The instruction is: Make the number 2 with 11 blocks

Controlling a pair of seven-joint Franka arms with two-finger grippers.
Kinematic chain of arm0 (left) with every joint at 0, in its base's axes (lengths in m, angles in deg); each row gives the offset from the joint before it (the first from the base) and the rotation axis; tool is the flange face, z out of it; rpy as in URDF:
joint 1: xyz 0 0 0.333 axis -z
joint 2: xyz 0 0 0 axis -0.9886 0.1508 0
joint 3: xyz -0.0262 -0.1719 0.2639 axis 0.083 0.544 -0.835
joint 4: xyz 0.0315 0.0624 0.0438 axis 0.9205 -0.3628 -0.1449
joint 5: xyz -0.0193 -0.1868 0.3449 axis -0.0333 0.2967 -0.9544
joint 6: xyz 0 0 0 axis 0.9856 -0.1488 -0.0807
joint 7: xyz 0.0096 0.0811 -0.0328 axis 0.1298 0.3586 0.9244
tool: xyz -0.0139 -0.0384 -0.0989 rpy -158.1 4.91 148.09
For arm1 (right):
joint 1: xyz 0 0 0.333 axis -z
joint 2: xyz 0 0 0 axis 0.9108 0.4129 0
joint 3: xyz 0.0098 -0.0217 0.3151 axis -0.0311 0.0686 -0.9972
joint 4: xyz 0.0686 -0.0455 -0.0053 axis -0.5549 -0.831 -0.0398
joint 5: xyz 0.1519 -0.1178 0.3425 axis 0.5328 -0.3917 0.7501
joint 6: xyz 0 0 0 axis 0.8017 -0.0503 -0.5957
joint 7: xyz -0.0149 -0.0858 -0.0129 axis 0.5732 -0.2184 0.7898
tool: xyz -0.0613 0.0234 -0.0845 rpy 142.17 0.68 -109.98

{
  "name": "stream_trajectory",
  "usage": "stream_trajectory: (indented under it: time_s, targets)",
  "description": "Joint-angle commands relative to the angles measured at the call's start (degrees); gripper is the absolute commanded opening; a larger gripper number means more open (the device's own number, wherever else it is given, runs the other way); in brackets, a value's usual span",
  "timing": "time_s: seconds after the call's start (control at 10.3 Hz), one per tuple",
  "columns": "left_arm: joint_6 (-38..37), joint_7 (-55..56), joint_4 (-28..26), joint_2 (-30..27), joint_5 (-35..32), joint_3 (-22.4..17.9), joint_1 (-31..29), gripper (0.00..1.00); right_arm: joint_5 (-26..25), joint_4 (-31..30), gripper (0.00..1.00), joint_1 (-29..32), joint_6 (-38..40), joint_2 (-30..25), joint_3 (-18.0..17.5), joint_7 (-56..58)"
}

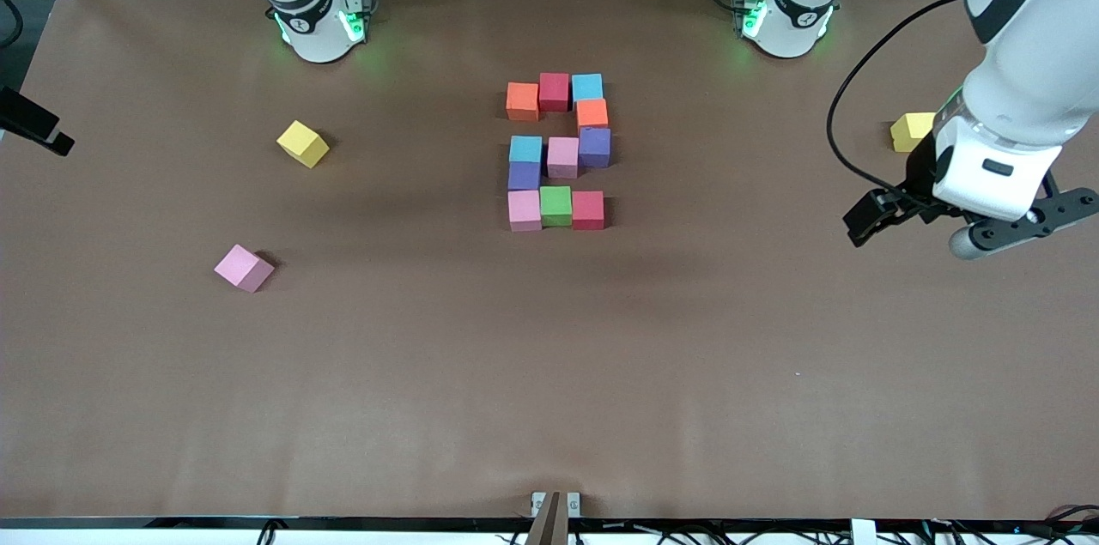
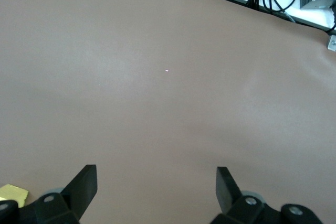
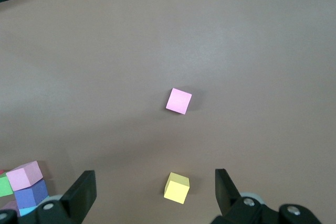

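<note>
The blocks lie in the middle of the table in the shape of a 2. Its row farthest from the front camera is orange (image 1: pixel 522 101), red (image 1: pixel 555 91) and light blue (image 1: pixel 587 87). Below come orange (image 1: pixel 592 113), purple (image 1: pixel 594 147), pink (image 1: pixel 562 157), light blue (image 1: pixel 525 149) and purple (image 1: pixel 524 175). The nearest row is pink (image 1: pixel 524 210), green (image 1: pixel 555 206) and red (image 1: pixel 588 210). My left gripper (image 2: pixel 156 176) hangs open over bare table at the left arm's end, its white hand (image 1: pixel 987 172) in the front view. My right gripper (image 3: pixel 154 174) is open and empty, high over a yellow cube (image 3: pixel 177 188).
A loose pink cube (image 1: pixel 244 268) and a yellow cube (image 1: pixel 302 143) lie toward the right arm's end. Another yellow cube (image 1: pixel 912 131) sits beside the left hand. The table's front edge (image 1: pixel 549 517) runs along the bottom of the front view.
</note>
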Motion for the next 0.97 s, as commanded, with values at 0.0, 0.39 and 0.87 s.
stream_trajectory:
  time_s: [0.0,0.39,0.87]
  targets:
    - [-0.1,-4.4,-5.2,-5.0,2.3,-3.8,0.9,1.0,0.7,1.1,1.0,-0.2,0.5,0.5,0.3,-0.2]
    - [-4.1,-13.9,-8.7,-8.9,6.6,-12.4,4.4,1.0,1.0,1.1,1.0,-0.5,0.1,0.6,0.3,-0.5]
    - [-8.0,-23.6,-13.6,-13.5,6.6,-17.1,8.1,1.0,2.4,1.0,1.0,-0.5,0.2,1.1,0.3,0.0]
